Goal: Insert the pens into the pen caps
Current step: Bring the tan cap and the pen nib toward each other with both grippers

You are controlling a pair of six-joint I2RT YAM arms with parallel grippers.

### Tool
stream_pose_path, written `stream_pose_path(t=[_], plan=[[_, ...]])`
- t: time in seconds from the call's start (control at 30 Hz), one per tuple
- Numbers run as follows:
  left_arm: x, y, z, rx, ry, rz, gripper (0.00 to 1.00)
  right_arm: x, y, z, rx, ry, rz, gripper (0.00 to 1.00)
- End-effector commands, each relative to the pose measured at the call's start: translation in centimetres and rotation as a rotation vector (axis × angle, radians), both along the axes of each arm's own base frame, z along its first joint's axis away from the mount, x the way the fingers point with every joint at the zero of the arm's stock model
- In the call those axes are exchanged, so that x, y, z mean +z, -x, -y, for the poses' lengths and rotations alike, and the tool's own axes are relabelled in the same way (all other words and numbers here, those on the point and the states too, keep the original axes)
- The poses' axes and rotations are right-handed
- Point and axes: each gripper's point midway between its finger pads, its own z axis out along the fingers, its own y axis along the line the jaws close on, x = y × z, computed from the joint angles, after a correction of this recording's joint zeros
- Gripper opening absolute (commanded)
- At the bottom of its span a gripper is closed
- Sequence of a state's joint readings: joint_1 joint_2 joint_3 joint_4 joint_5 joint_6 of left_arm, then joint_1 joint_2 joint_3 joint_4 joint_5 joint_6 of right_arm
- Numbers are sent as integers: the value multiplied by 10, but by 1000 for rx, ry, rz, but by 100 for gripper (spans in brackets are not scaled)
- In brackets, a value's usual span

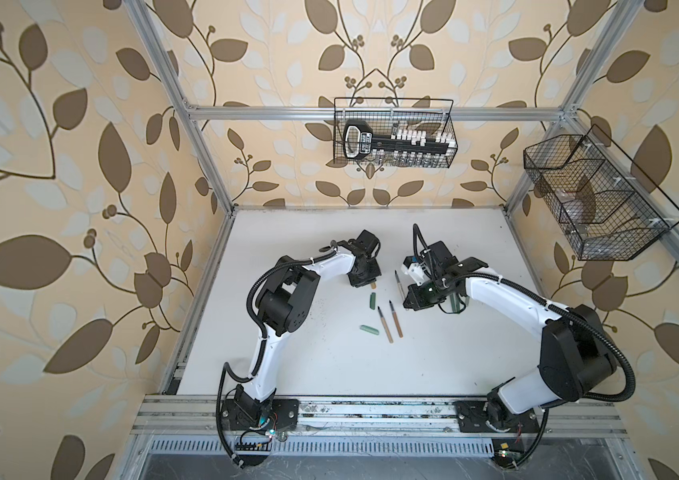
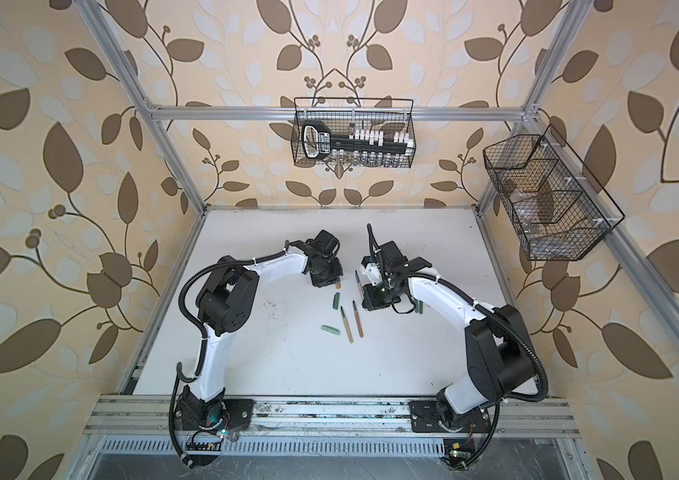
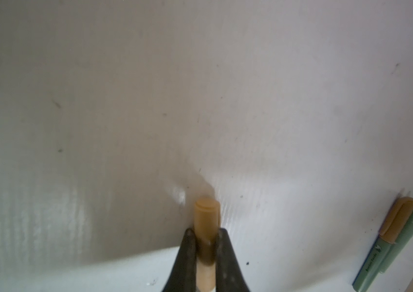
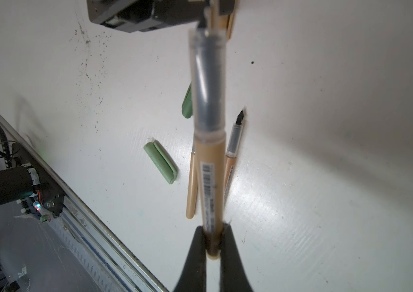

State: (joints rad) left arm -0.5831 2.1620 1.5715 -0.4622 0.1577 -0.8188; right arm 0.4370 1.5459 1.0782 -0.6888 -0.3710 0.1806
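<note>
My left gripper (image 3: 206,237) (image 1: 372,284) is shut on a tan pen cap (image 3: 206,217), whose rounded end sticks out past the fingertips. My right gripper (image 4: 212,235) (image 1: 406,297) is shut on the back end of a tan pen (image 4: 209,151) (image 1: 398,282) with a grey front section. That pen's tip points toward the left gripper and hangs just short of it. On the white table lie two tan pens (image 1: 384,326) (image 1: 395,319) and two green pen caps (image 1: 372,300) (image 1: 369,329), between and in front of both grippers. Both top views show them.
Under the right forearm lie green pens (image 1: 460,305); the left wrist view shows a pale green barrel (image 3: 402,247) with a tan cap (image 3: 397,220) there. Two wire baskets (image 1: 393,133) (image 1: 595,199) hang on the back and right walls. A metal rail (image 1: 371,409) runs along the table's front.
</note>
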Motion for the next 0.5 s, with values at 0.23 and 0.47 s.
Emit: stream_pose_path(t=[0.23,0.47], plan=[[-22,32,-18,-19,-7,-43,7,-25,22,-16,67,-92,-153,4],[-5,28,-20,-19,30,6,7,-31,28,-21,68,-111,-213,4]])
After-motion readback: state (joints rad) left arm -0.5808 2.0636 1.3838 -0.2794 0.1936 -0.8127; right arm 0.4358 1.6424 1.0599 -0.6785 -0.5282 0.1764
